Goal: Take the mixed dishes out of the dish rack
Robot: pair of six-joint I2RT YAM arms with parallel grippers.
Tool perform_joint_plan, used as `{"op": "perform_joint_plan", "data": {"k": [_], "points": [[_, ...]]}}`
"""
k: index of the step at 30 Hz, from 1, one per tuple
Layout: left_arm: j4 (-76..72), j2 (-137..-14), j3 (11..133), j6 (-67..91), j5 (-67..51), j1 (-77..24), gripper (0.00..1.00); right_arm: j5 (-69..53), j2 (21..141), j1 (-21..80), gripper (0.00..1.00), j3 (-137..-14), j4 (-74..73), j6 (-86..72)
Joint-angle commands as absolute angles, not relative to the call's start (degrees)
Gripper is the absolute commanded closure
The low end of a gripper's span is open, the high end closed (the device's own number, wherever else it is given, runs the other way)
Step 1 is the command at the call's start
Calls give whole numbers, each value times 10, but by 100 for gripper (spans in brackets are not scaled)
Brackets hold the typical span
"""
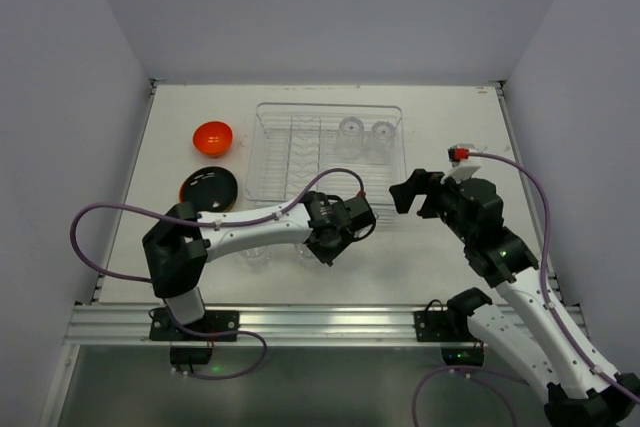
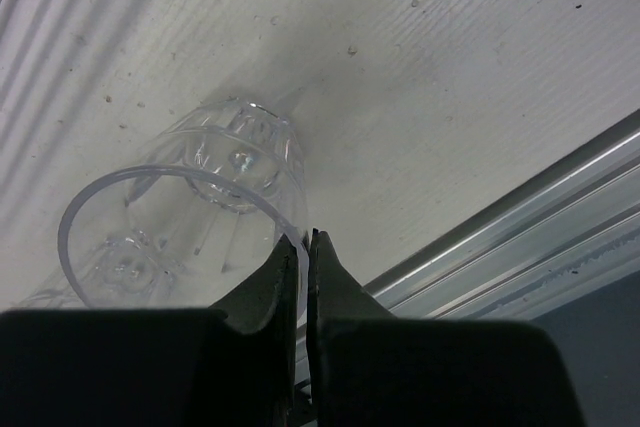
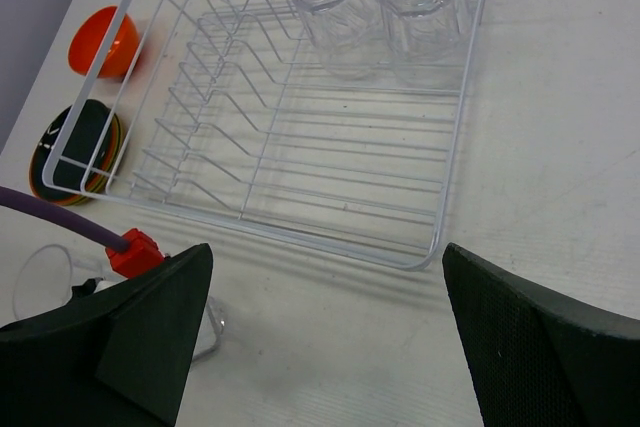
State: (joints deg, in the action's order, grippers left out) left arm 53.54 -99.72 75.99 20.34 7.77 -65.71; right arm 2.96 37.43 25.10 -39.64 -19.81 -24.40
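Orange bowl (image 1: 212, 135) stands on the table (image 1: 450, 127), left of the dish rack (image 3: 452, 162). A plate stack (image 1: 208, 187), black on top, lies just nearer. Rack contents: two tumblers (image 3: 340, 12), mouth down, side by side in the far right corner. Left gripper (image 2: 303, 239), in front of the rack, is pinched tight on the rim of a third tumbler (image 2: 170, 247), with a fourth tumbler (image 2: 240, 152) just to its left. Right gripper (image 3: 330, 347) gapes wide, holding nothing.
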Motion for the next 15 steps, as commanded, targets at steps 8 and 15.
{"op": "perform_joint_plan", "data": {"k": [8,15], "points": [[529,-965,786,204,119,-658,42,19,377,252,1,-423,-193,-234],[532,-882,818,208,177,-657,0,43,391,251,1,-454,-206,-240]]}}
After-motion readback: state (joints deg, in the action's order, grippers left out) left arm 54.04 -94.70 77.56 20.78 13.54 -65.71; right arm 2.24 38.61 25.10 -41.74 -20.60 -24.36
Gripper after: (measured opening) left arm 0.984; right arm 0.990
